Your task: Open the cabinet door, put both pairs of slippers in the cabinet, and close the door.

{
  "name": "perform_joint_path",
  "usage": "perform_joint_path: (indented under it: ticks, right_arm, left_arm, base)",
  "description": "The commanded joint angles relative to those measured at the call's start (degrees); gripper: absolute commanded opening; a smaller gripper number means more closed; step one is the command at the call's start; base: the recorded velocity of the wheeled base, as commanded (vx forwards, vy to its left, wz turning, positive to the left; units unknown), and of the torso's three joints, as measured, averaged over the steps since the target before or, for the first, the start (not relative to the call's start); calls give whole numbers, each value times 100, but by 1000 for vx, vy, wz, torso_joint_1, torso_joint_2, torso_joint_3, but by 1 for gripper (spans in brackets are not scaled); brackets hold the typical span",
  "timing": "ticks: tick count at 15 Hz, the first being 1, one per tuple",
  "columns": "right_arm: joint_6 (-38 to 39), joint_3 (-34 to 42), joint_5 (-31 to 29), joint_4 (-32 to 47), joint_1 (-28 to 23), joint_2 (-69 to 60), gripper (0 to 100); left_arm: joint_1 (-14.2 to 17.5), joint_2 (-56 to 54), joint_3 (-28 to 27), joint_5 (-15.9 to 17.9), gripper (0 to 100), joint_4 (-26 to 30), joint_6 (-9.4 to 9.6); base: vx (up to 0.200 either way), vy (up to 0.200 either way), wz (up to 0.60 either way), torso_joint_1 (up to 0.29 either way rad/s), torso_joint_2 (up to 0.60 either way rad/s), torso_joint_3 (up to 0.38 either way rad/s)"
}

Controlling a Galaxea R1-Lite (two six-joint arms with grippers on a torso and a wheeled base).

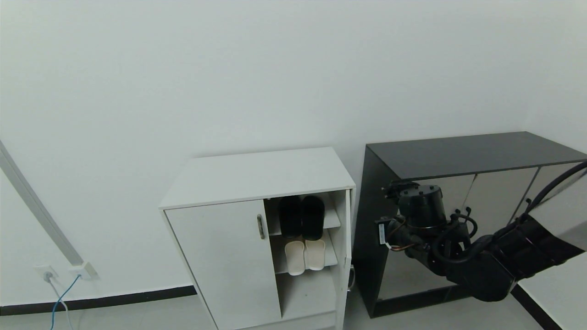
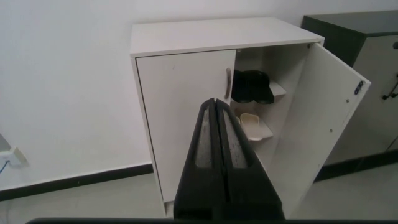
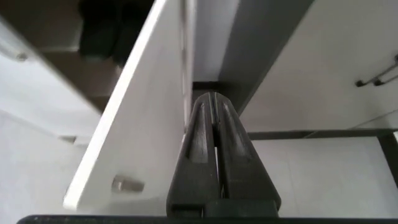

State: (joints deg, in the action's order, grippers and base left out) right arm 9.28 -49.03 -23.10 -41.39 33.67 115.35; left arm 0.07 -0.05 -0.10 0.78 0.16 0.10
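- Head view: I see the white cabinet (image 1: 257,176) standing against the wall. Its left door (image 1: 224,261) is shut, and its right door (image 1: 347,238) is swung out and edge-on to the camera.
- The black slippers (image 1: 301,217) lie side by side on the upper shelf in the open half. The cream slippers (image 1: 305,255) lie as a pair on the shelf directly below them.
- A black cabinet (image 1: 458,153) stands just beside the white one on the robot's right, and my right arm (image 1: 458,247) is in front of it.
- Right wrist view: the right gripper (image 3: 214,99) has its fingers pressed together with nothing between them. Its tip is close against the outer face of the open door, above that door's handle (image 3: 127,184). I cannot tell whether it touches the panel.
- Left wrist view: the left gripper (image 2: 216,102) is also pressed together and empty. It is held apart from the cabinet and points toward its front, with both pairs of slippers showing past it on their shelves.
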Motion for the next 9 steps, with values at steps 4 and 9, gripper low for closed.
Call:
perform_joint_path:
  ticks: [4,9]
  right_arm:
    - [-5,183,253,-10,17,-30,0]
    - [-523,465,174,-335,-18,-135,0]
  left_arm:
    - [1,5,1,1,0,2,-1]
    - [1,5,1,1,0,2,-1]
  base:
    - [0,0,300,0,4,1]
    - [0,0,0,0,0,0]
